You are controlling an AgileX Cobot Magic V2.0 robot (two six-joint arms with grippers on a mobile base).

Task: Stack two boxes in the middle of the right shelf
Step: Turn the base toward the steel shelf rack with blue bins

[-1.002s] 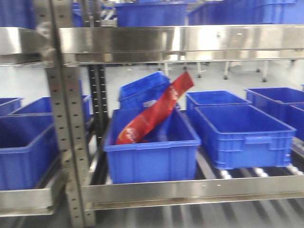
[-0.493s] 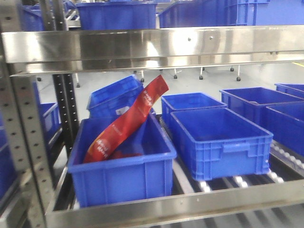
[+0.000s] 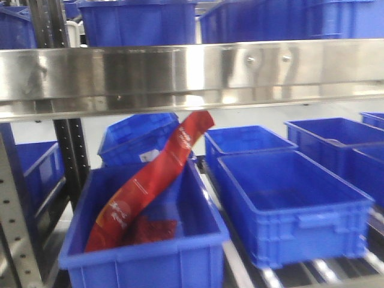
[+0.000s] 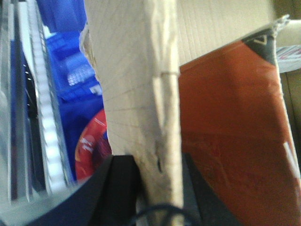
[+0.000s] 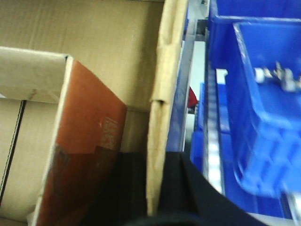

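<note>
A brown cardboard box is held between both arms and does not show in the front view. My left gripper point(image 4: 157, 165) is shut on the box's pale, wrinkled side wall point(image 4: 136, 84), one black finger on each face. My right gripper point(image 5: 157, 162) is shut on the opposite wall point(image 5: 162, 94) in the same way. A red-brown panel point(image 5: 89, 141) stands inside the box. In the front view the shelf's shiny steel front rail point(image 3: 192, 75) crosses the upper frame, with a grey perforated upright point(image 3: 12, 228) at the left.
Under the rail stand blue bins: one at the near left point(image 3: 144, 258) holding a long red bag point(image 3: 150, 180), one at the right point(image 3: 294, 204), more behind. More blue bins point(image 3: 138, 21) sit on the level above. Roller tracks point(image 5: 211, 141) run beside the box.
The front view has closed in on the rack. The steel rail sits lower and larger in frame, the bins loom bigger, the upright has slid left and the lower rail has left the frame.
</note>
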